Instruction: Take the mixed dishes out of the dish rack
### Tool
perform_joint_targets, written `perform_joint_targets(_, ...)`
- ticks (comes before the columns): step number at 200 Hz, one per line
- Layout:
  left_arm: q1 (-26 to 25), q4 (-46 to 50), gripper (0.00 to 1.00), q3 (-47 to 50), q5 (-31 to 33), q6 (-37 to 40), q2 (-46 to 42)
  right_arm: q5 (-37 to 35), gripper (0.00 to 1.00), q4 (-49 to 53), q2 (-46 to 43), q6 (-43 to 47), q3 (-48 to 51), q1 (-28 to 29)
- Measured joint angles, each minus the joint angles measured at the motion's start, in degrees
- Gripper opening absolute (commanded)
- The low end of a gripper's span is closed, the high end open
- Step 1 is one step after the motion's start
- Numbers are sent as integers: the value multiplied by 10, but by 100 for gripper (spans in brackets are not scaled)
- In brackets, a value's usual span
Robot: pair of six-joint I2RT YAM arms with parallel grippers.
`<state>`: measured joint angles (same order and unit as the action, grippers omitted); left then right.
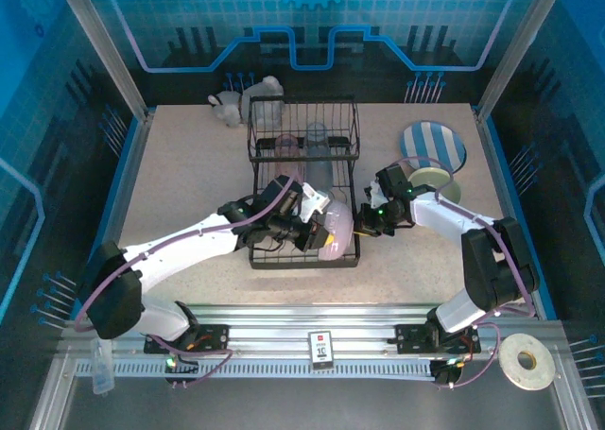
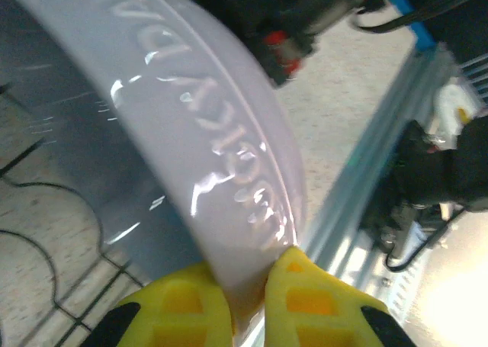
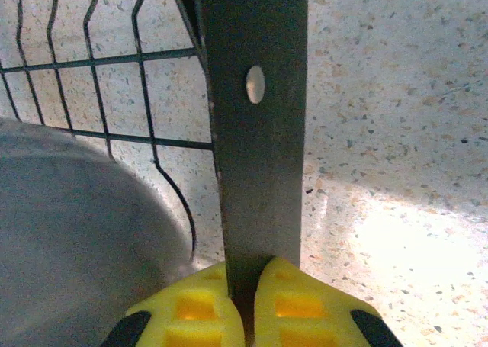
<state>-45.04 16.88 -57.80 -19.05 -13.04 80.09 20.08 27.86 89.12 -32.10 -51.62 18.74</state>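
Overhead, one dish rack (image 1: 304,180) runs lengthwise near to far, a pink tumbler (image 1: 285,146) and a blue-grey tumbler (image 1: 318,139) on its lower tier; one striped plate (image 1: 432,149) and one green bowl (image 1: 437,186) lie on the surface (image 1: 189,184) to its right; one lavender bowl (image 1: 333,230) stands tipped on edge at the rack's near end. Left wrist: left tool (image 2: 248,286) pinches the bowl's rim; its raised lettering is unreadable. Right wrist: right tool (image 3: 248,301) pinches the rack's upright flat bar.

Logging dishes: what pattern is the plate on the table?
Plate: blue and white stripes; top view.
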Motion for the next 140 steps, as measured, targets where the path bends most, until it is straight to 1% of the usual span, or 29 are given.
perform_joint_targets(20,-5,5,0,-1,13,6,-32,-10,0,0,0,0,-2,-1)
perform_joint_targets(39,2,17,0,-1,26,5,-54,-11,0,0,0,0,-2,-1)
perform_joint_targets(53,1,6,0,-1,25,6,-54,-12,0,0,0,0,-2,-1)
perform_joint_targets(103,-2,12,0,-2,26,7,-54,-12,0,0,-1,0,-2,-1)
perform_joint_targets(140,-3,43,0,-16,26,30,-54,-16,0,0,-2,0,-2,-1)
